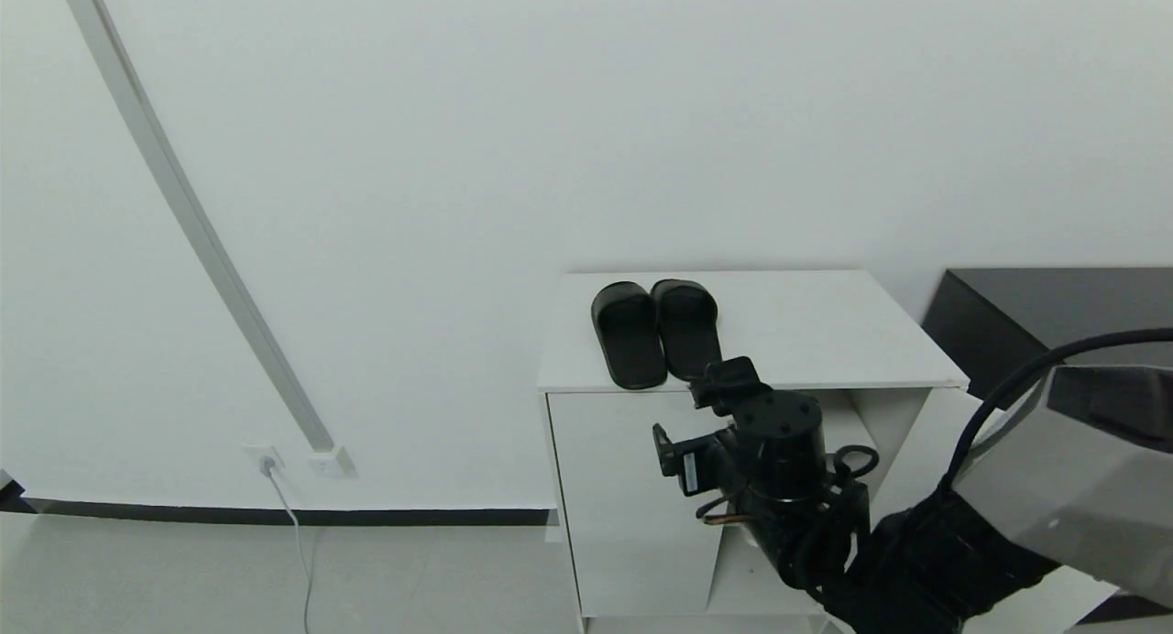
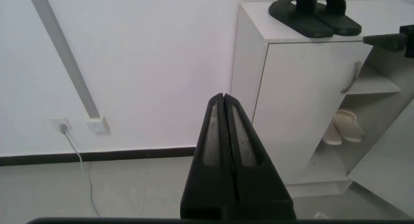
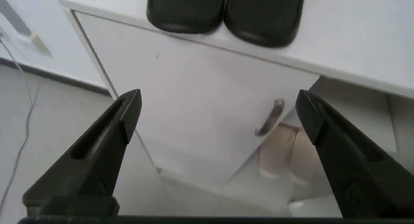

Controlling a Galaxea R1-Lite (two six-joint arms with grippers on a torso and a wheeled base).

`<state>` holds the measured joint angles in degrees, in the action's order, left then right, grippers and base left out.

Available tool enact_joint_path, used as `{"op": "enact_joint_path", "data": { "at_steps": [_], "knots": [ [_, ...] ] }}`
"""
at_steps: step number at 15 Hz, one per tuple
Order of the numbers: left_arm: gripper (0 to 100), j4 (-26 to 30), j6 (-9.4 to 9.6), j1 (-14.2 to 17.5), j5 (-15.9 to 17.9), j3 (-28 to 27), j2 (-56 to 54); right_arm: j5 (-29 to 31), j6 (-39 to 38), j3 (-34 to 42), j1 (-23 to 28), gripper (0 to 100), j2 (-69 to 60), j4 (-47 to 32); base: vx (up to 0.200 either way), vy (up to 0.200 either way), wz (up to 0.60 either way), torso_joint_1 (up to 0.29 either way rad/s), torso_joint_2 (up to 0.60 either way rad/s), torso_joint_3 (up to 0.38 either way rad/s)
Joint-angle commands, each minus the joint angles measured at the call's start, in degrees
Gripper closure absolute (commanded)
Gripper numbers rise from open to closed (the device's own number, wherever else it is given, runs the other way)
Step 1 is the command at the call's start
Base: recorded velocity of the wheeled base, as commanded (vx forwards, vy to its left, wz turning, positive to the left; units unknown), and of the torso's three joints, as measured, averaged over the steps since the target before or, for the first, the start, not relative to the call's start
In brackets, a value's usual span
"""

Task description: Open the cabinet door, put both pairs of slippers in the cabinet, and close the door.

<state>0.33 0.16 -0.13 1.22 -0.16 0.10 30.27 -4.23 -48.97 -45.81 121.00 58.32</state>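
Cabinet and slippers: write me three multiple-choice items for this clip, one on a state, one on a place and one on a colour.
1. The right tool is:
A. open and empty
B. shut and empty
C. shut on something

2. The black slippers lie:
A. in the right tool
B. on top of the cabinet
C. on a shelf inside it

3. The inside pair, seen through the cabinet's open side, is:
A. black
B. red
C. beige

Answers:
1 A: its fingers stand wide apart with nothing between them.
2 B: both lie side by side on the white top, near its front edge.
3 C: the left wrist view shows pale beige slippers low inside the cabinet.
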Motion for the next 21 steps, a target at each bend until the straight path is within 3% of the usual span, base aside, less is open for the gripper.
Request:
{"op": "enact_joint_path", "data": {
  "at_steps": [1,9,18,21],
  "knots": [
    [100,0.02,0.02,-0.04,0.01,-0.02,-0.01,0.84,-3.33,-8.07,0.64,0,-3.41,-8.57,0.0,0.0,0.0,0.0,0.0,0.0],
    [100,0.11,0.11,0.05,0.01,-0.02,-0.01,0.93,-8.25,-18.44,0.46,0,-4.11,-24.75,0.0,0.0,0.0,0.0,0.0,0.0],
    [100,0.11,0.11,0.05,0.01,-0.02,-0.01,0.84,-11.5,-15.81,-0.07,0,-3.23,-24.83,0.2,0.0,0.0,0.002,0.0,-0.001],
    [100,0.02,0.11,0.05,0.01,-0.02,-0.01,0.93,-11.33,-16.16,-0.07,0,-2.44,-24.04,0.0,0.0,0.0,0.0,0.0,0.0]
  ]
}}
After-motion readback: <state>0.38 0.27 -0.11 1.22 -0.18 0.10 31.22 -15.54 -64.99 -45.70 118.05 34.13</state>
